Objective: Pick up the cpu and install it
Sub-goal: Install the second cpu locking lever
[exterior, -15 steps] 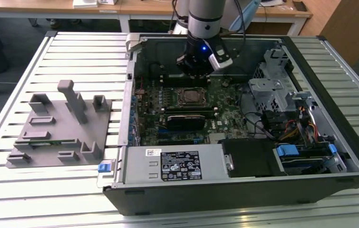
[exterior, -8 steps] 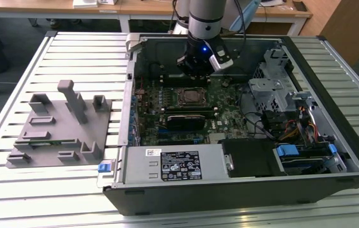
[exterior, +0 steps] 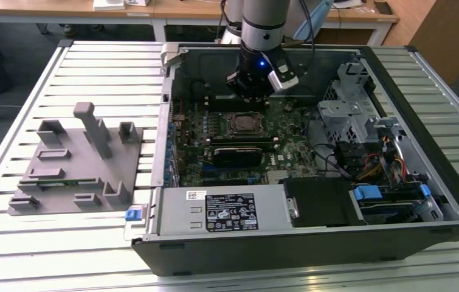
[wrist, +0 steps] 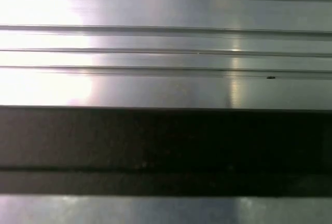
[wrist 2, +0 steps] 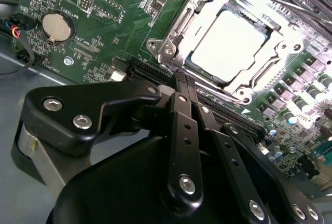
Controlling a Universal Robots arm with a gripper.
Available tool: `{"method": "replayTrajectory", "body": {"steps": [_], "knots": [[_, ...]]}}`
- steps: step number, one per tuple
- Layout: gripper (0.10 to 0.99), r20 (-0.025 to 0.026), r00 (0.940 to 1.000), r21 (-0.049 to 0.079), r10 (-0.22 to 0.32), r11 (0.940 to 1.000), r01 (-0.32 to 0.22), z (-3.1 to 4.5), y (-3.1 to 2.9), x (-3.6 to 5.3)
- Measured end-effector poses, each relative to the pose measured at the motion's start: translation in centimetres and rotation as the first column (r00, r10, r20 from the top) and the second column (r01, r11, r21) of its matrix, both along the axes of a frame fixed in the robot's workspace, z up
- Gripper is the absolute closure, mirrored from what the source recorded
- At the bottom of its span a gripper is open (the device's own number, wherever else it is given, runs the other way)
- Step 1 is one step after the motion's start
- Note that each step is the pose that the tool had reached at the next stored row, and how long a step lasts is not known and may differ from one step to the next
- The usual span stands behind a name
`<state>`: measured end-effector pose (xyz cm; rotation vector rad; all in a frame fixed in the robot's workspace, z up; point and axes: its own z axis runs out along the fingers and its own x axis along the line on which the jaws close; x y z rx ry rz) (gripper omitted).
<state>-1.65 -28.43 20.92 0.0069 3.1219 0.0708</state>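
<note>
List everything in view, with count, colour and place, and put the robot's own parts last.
cpu: one, pale silver, seated in the socket frame on the motherboard.
motherboard: one, green, flat inside the computer case.
computer case: one, black, lying open on the table.
power supply: one, grey with a black label, at the near edge of the case.
coin battery: one, silver, on the motherboard.
fixture: one, grey plastic, on the table at the exterior view's left.
table: one, silver, slatted.
gripper: one, black, fingers together, above the motherboard beside the socket.
</note>
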Motion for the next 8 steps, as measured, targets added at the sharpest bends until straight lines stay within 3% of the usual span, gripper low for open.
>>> {"method": "replayTrajectory", "body": {"steps": [8], "knots": [[0.98, 0.0, 1.0, 0.0, 0.0, 1.0, 0.0, -0.02, -0.81, 0.09]]}}
